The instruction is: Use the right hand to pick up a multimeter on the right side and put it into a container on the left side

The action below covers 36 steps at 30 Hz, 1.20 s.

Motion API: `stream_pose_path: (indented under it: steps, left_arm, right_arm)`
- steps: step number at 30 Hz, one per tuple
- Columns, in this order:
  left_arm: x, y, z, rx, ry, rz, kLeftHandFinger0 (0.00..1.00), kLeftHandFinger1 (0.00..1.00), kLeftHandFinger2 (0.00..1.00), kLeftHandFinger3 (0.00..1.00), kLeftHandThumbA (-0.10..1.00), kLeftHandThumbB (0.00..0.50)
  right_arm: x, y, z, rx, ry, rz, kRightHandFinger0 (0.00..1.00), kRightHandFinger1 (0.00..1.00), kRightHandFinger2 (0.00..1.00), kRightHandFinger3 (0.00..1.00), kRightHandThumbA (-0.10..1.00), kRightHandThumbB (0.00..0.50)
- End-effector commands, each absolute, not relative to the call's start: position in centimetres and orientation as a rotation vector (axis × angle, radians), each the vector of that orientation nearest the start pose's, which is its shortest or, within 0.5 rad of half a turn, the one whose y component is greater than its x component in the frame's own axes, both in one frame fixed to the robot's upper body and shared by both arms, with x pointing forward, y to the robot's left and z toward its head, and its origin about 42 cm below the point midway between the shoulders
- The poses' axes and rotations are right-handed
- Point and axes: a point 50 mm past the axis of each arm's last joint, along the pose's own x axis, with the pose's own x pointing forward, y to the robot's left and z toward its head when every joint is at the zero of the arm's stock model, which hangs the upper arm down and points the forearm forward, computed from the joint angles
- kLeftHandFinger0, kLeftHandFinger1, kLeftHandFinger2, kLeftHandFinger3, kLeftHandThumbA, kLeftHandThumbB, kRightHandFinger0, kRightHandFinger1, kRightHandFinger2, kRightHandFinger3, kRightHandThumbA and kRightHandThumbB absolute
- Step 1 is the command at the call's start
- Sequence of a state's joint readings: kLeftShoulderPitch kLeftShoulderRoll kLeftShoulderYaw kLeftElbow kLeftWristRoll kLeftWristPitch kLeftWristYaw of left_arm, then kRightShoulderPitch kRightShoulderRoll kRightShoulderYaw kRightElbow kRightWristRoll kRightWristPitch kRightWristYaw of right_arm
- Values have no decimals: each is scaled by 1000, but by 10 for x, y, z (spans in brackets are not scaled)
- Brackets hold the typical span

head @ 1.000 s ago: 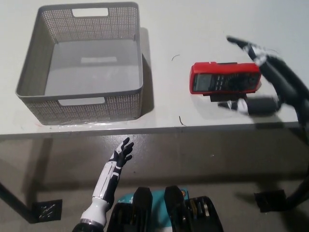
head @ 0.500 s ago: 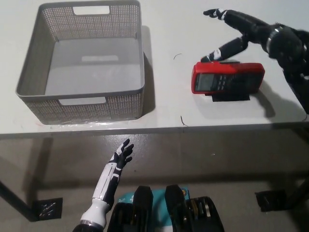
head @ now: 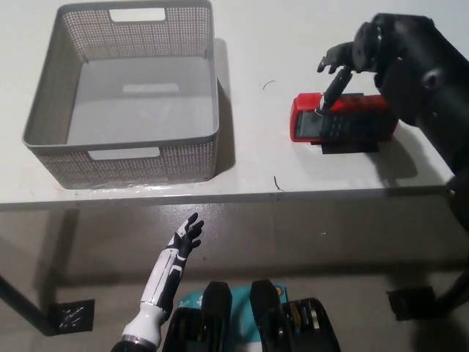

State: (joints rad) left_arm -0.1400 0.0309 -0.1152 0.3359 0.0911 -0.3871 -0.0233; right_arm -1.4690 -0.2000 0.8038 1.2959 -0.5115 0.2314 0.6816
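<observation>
With its fingers spread wide over the red multimeter (head: 343,122) at 2 o'clock, the right hand (head: 350,62) holds nothing and may nudge it away instead of gripping.

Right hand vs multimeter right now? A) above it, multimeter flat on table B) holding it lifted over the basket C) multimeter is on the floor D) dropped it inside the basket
A: the red multimeter lies flat on the white table, with the black right hand over its far edge, fingers spread, not gripping; the grey basket holds nothing.
</observation>
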Motion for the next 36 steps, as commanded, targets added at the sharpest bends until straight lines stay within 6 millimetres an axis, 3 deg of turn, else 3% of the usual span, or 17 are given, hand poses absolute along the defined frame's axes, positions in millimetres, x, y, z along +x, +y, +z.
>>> stream_pose_path:
  steps: [1, 5, 9, 10, 17, 27, 28, 29, 30, 31, 32, 33, 35, 36]
  left_arm:
    - [327, 176, 89, 142, -322, -219, 1000, 1000, 1000, 1000, 1000, 321]
    - [328, 175, 90, 146, -326, -221, 1000, 1000, 1000, 1000, 1000, 332]
    - [328, 175, 90, 143, -326, -222, 1000, 1000, 1000, 1000, 1000, 324]
    - [327, 174, 90, 138, -326, -227, 1000, 1000, 1000, 1000, 1000, 324]
    - [328, 174, 93, 140, -335, -228, 1000, 1000, 1000, 1000, 1000, 317]
    - [332, 175, 96, 137, -344, -236, 1000, 1000, 1000, 1000, 1000, 317]
    - [332, 175, 96, 139, -345, -238, 1000, 1000, 1000, 1000, 1000, 316]
    - [332, 175, 96, 137, -343, -241, 1000, 1000, 1000, 1000, 1000, 321]
    - [331, 175, 96, 134, -342, -244, 1000, 1000, 1000, 1000, 1000, 324]
    - [332, 175, 96, 133, -343, -246, 1000, 1000, 1000, 1000, 1000, 325]
    - [332, 176, 97, 134, -345, -246, 1000, 1000, 1000, 1000, 1000, 326]
    - [333, 176, 98, 134, -348, -248, 1000, 1000, 1000, 1000, 1000, 330]
    - [334, 176, 99, 135, -351, -251, 1000, 1000, 1000, 1000, 1000, 329]
    - [334, 176, 99, 139, -352, -250, 1000, 1000, 1000, 1000, 1000, 327]
  right_arm:
    - [593, -117, 444, -1696, 427, 550, 1000, 1000, 1000, 1000, 1000, 500]
    - [594, -118, 429, -1753, 413, 561, 1000, 1000, 1000, 1000, 1000, 500]
    - [594, -126, 401, -1734, 471, 643, 1000, 1000, 1000, 1000, 1000, 477]
    - [593, -128, 389, -1722, 489, 645, 1000, 1000, 1000, 1000, 1000, 500]
    - [587, -140, 331, -1705, 620, 658, 1000, 1000, 1000, 1000, 1000, 500]
    - [584, -154, 294, -1683, 608, 605, 1000, 1000, 1000, 1000, 993, 492]
    - [585, -157, 289, -1669, 565, 539, 1000, 1000, 1000, 1000, 878, 500]
    - [586, -162, 282, -1566, 483, 429, 1000, 1000, 1000, 1000, 573, 428]
    - [586, -165, 277, -1523, 434, 378, 918, 1000, 1000, 1000, 319, 420]
    - [586, -169, 273, -1533, 355, 336, 664, 814, 935, 1000, 114, 320]
    - [586, -172, 270, -1552, 292, 301, 559, 689, 833, 997, 40, 328]
    - [585, -176, 266, -1565, 222, 253, 350, 439, 572, 840, -87, 234]
    - [585, -182, 264, -1513, 197, 225, 207, 305, 452, 798, -100, 188]
    - [585, -186, 264, -1457, 199, 217, 60, 192, 349, 796, -100, 183]
